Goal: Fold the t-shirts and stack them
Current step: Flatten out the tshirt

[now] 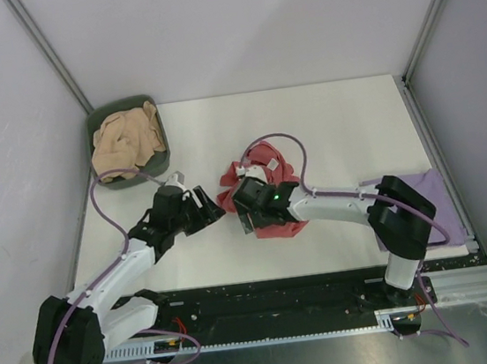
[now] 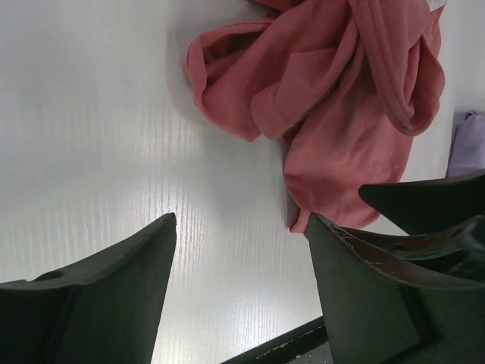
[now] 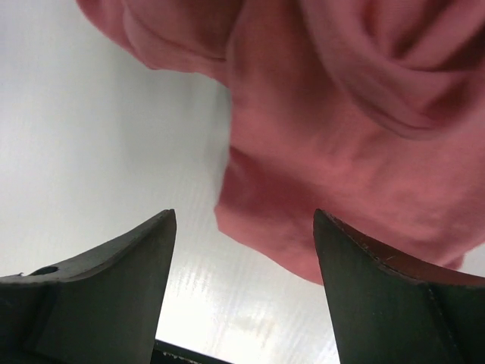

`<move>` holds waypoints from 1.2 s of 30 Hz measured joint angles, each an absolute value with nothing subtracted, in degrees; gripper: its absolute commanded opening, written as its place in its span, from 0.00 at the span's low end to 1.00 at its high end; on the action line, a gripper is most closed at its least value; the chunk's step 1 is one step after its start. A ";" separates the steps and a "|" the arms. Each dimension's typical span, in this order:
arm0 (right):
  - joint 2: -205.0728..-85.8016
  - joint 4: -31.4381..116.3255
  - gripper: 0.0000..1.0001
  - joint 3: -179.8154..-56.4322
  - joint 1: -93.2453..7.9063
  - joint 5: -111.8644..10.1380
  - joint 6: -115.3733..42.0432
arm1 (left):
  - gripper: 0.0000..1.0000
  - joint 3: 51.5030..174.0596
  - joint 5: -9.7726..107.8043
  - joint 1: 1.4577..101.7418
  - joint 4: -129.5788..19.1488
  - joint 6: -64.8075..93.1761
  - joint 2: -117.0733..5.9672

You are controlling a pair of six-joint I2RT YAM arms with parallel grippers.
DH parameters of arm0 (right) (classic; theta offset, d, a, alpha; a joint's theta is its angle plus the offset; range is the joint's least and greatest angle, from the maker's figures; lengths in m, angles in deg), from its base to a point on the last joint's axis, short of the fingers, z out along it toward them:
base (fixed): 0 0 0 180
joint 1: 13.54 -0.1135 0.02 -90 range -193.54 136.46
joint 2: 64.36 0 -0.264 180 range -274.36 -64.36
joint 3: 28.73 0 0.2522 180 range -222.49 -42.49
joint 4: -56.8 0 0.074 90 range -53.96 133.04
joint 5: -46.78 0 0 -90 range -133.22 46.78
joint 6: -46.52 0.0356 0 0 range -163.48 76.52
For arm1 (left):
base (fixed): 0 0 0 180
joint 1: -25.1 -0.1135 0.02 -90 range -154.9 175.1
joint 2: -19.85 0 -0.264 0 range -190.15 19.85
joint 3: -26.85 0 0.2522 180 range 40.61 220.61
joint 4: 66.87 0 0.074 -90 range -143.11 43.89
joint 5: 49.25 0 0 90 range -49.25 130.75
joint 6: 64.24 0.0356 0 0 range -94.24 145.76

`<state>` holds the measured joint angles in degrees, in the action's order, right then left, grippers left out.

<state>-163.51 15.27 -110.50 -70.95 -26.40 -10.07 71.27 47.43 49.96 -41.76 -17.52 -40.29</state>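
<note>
Found the salmon-red t-shirt (image 1: 263,163) bunched in a crumpled, unfolded heap near the middle of the tabletop (image 1: 326,127). Saw the left pincer (image 2: 242,220) just beside the heap's left side, with 2 fingers spread apart over bare white surface and gripping nothing. Saw the right pincer (image 3: 244,218) at the heap's near edge, with 2 fingers likewise parted and not clamped on anything. Noted a lobe of red cloth reaching into that gap in the right wrist view. Could not tell of any contact between cloth and fingers. Noted the pale lavender t-shirt (image 1: 431,187) lying flat at the right edge of the tabletop, partly covered by the right arm and well apart from the red heap. Glimpsed a sliver of it at the right border of the left wrist view too. Found the tan-beige t-shirt (image 1: 127,134) wadded inside the dark green bin (image 1: 136,176) at the far left corner. Counted 3 shirts, each in a separate place.
</note>
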 measured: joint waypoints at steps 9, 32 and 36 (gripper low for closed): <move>-173.08 11.69 0.44 -114.91 -72.92 -23.47 -11.19 | 0.74 70.26 47.45 50.01 -41.76 -18.31 -39.28; -138.07 0.34 0.00 -128.35 -52.74 -14.23 -12.72 | 0.68 75.24 50.21 60.61 -48.14 -18.46 -55.56; -138.48 -0.10 0.00 -127.52 -49.99 -15.87 -12.72 | 0.65 77.61 50.27 62.49 -50.50 -19.27 -59.65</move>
<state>-138.48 -0.10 -127.52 -49.99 -15.87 -12.72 77.61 50.27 62.49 -50.50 -19.27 -59.65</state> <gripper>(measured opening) 0.034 0.668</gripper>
